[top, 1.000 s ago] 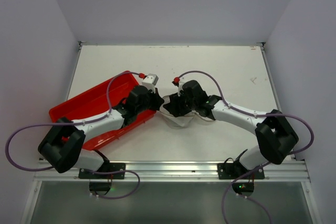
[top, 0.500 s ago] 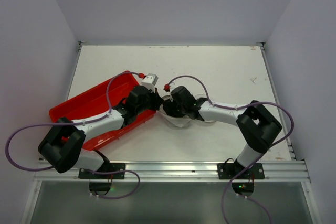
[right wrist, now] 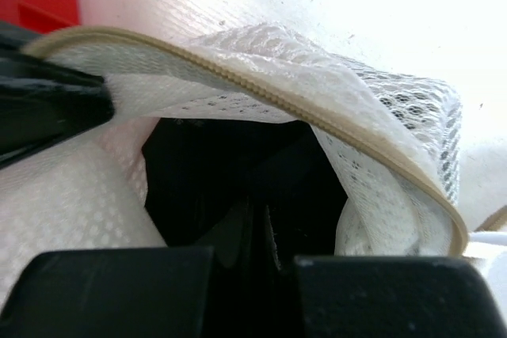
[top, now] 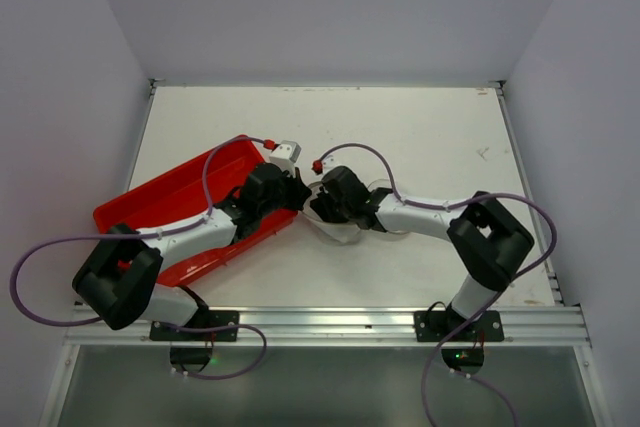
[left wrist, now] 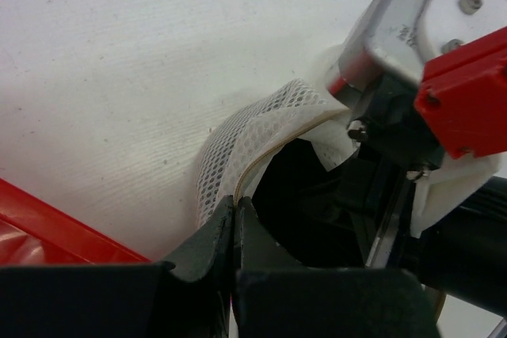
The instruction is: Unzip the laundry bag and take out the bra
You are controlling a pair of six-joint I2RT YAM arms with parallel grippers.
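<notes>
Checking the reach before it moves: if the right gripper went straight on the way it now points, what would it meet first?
Most likely the bra, the black fabric just ahead inside the open laundry bag. The right gripper points into its mouth with jaws shut. How far in the fabric lies is unclear.

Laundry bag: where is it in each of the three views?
Top external: laundry bag mid-picture, mostly covered.
Left wrist: centre, white mesh curving upward.
Right wrist: fills the frame, zipper rim arching across.
Shared landmark: red tray, left of the bag in every view.
</notes>
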